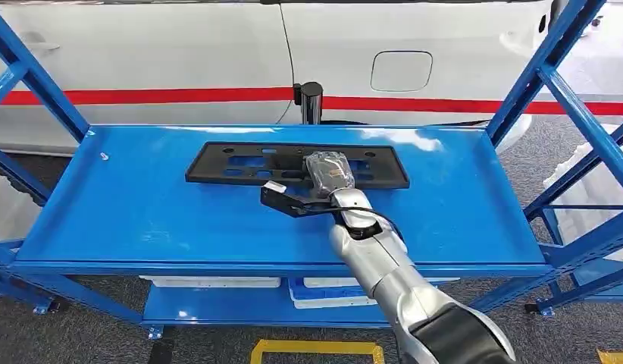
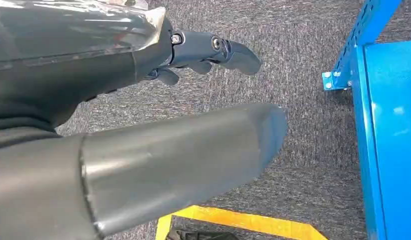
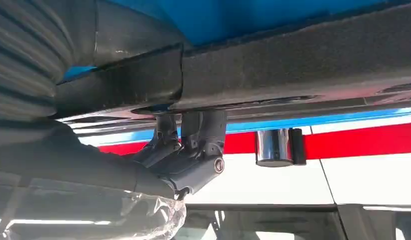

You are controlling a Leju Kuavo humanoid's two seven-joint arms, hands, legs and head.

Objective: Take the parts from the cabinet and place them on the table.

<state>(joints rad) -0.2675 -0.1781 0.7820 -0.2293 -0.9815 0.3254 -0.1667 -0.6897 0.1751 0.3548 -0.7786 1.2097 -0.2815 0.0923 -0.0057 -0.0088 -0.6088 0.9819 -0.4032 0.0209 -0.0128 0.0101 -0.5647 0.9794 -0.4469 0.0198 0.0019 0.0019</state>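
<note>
A long black plastic part [image 1: 240,163] with several cut-outs lies flat across the back half of the blue cabinet shelf [image 1: 142,212]. My right hand [image 1: 329,171], wrapped in clear film, sits on the part's near edge, right of its middle. In the right wrist view the dark fingers [image 3: 193,142] curl around one side of the part's edge [image 3: 293,65] and the thumb lies against the other, so the hand grips it. My left hand [image 2: 93,75] hangs beside the cabinet over grey carpet, holding nothing, its fingers [image 2: 213,50] apart from the thumb.
Blue uprights [image 1: 536,68] and diagonal braces frame both ends of the shelf. A white car with a red stripe [image 1: 180,95] stands close behind, with a dark post [image 1: 310,100] in front of it. White trays [image 1: 324,292] lie on the lower shelf. Yellow floor tape [image 1: 316,350] lies in front.
</note>
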